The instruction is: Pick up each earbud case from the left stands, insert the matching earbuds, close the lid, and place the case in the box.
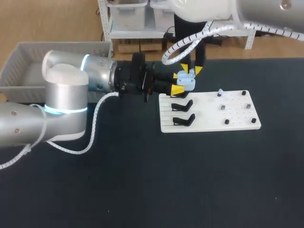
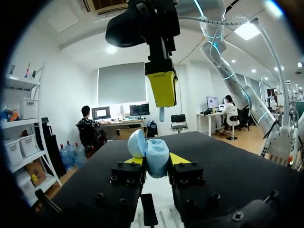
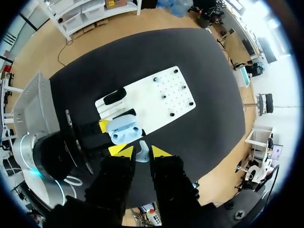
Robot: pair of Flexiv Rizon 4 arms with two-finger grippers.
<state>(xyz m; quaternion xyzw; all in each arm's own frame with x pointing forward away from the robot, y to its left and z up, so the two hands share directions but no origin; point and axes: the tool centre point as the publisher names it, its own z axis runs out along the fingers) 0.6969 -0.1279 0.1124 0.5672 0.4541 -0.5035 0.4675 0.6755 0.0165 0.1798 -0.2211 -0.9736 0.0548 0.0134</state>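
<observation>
The light blue earbud case (image 1: 186, 81) is held with its lid open above the far-left corner of the white board (image 1: 237, 124). My left gripper (image 1: 178, 82) is shut on it from two sides; in the left wrist view the case (image 2: 156, 154) sits between the yellow tips. Right above the case, my right gripper (image 1: 190, 70) points down, shut on a small pale earbud (image 3: 142, 155). That earbud (image 2: 162, 114) hangs just over the case's open body. In the right wrist view the case (image 3: 122, 130) lies just ahead of the fingers.
Two empty black stands (image 1: 182, 105) (image 1: 184, 119) stand on the board's left part. Small pegs and one earbud dot its right part. A grey box (image 1: 19, 66) stands at the table's far left, behind my left arm.
</observation>
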